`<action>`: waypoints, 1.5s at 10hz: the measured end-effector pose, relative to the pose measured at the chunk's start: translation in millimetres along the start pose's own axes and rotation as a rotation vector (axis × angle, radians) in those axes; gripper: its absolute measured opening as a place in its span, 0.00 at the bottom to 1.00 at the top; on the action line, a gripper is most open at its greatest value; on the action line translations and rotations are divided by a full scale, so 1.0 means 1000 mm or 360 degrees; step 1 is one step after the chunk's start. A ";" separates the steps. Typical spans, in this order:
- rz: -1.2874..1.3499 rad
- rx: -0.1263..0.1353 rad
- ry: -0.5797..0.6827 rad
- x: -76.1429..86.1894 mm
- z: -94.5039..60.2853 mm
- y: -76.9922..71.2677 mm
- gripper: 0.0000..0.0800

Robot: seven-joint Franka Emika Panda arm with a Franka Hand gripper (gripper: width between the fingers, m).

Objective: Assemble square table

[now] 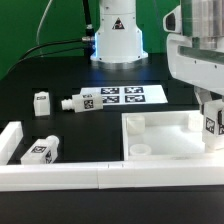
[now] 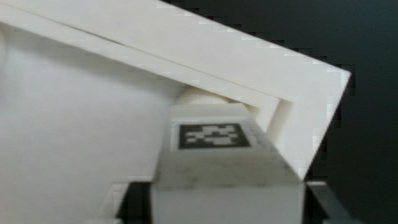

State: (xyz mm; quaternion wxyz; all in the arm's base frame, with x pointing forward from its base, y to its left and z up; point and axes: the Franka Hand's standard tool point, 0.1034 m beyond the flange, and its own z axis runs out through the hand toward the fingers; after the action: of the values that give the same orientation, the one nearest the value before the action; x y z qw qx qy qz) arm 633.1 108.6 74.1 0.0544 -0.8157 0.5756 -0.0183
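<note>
Got two lying legs (image 1: 78, 100) loose mid-left, a third leg (image 1: 40, 150) lower left, none fitted yet, then lower right the tabletop (image 1: 160, 120) with the gripper (image 1: 211, 128) clenched on the fourth leg (image 1: 212, 120) at its right corner.

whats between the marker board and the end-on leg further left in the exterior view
A second leg, lying on its side, sits between the end-on leg and the marker board; exterior view only.
</note>
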 end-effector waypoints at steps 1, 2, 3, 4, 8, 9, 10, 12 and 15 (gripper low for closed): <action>-0.0064 0.0000 0.0001 0.000 0.000 0.000 0.50; -0.0299 0.0021 0.0013 0.002 -0.001 -0.001 0.50; -0.0597 0.0040 0.0024 0.004 -0.002 -0.002 0.68; -0.0863 0.0057 0.0030 0.003 -0.004 -0.004 0.78; -0.1373 0.0038 0.0044 0.004 -0.004 -0.003 0.81; -0.1737 0.0017 0.0026 0.001 -0.004 -0.002 0.81; -0.1937 -0.0012 -0.0012 -0.003 -0.002 0.000 0.81; -0.2021 -0.0020 -0.0016 -0.001 0.001 0.002 0.66; -0.1854 -0.0020 -0.0017 -0.001 0.001 0.003 0.35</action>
State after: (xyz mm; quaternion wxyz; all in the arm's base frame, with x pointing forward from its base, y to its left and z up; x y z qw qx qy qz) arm 630.6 108.4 72.4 0.0334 -0.9982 0.0318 -0.0377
